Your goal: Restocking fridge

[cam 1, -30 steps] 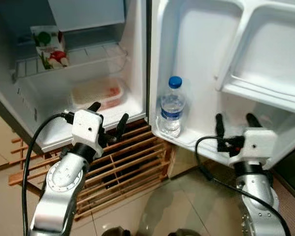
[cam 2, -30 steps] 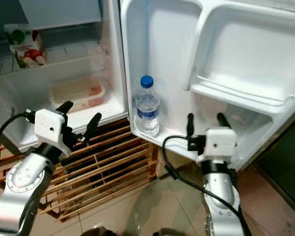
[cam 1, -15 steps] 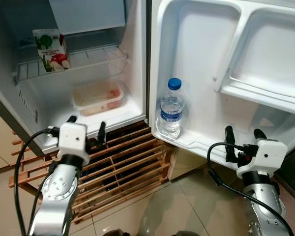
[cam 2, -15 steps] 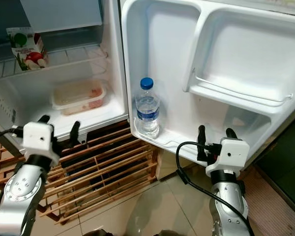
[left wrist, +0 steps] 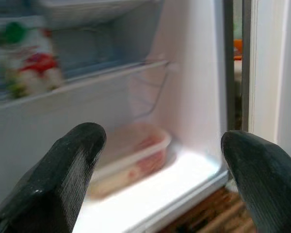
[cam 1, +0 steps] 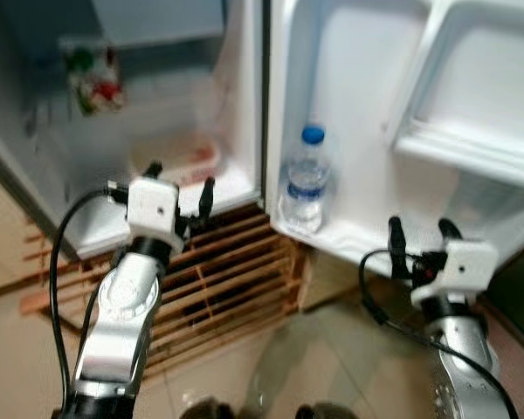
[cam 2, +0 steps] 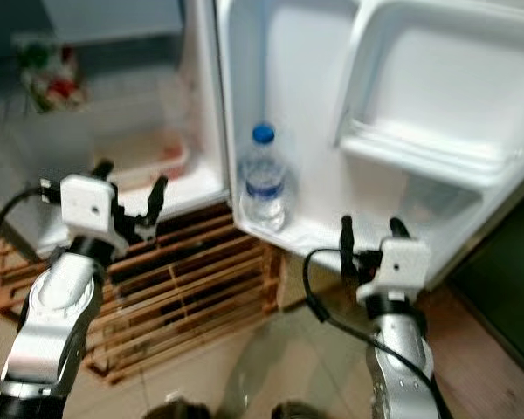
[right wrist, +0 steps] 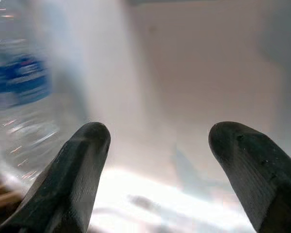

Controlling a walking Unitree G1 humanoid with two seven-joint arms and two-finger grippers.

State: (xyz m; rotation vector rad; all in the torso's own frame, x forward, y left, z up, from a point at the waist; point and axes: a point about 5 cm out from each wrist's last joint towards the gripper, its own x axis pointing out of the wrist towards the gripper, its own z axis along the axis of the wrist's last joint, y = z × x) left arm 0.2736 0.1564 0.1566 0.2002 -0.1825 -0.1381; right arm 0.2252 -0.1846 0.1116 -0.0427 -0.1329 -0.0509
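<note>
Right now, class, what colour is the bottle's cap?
Blue; the bottle cap shows best in the left eye view.

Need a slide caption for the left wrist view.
Open left gripper faces the open fridge: food tray on the floor, carton on the shelf above.

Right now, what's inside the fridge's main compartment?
A carton stands on the wire shelf, and a clear food tub sits on the fridge floor below. The frames are blurred, so the tub's contents can't be told. The back corners are shaded.

Left gripper (cam 1: 178, 188) raised toward fridge floor; right gripper (cam 1: 417, 235) slightly lower.
</note>
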